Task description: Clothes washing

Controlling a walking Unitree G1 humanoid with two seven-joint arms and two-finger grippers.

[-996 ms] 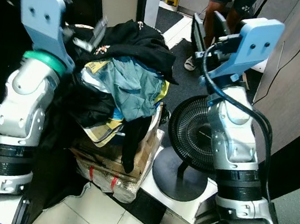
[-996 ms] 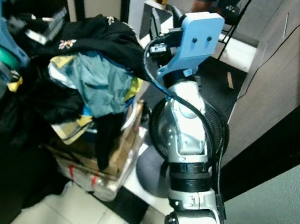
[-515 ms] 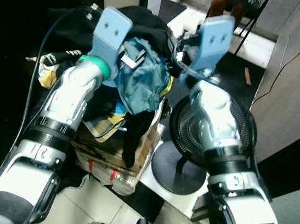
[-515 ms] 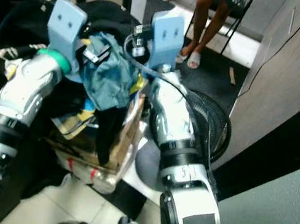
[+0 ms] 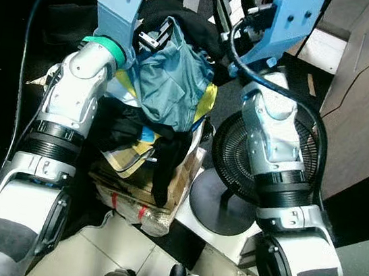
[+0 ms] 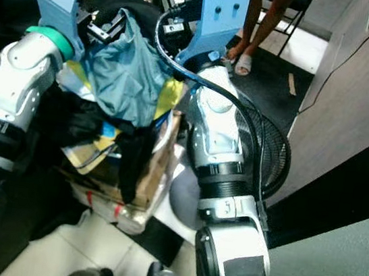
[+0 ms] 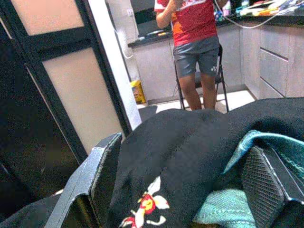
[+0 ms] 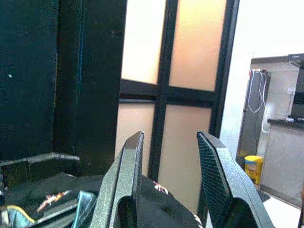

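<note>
Clothes pile [image 5: 153, 113] reached at upper centre.
Teal garment [image 5: 171, 85] pinched in left tool [image 5: 151, 38]; right tool [image 8: 168, 190] held wide open, empty.

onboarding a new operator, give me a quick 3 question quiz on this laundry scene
1. True or false: the left gripper has cloth between its fingers.
2. What stands on the floor right of the clothes pile? A) fan B) bucket C) stool
3. Which garment lies on top of the pile?

Key:
1. True: the black garment and teal garment lie between them.
2. A, the black fan.
3. The teal garment.
</note>
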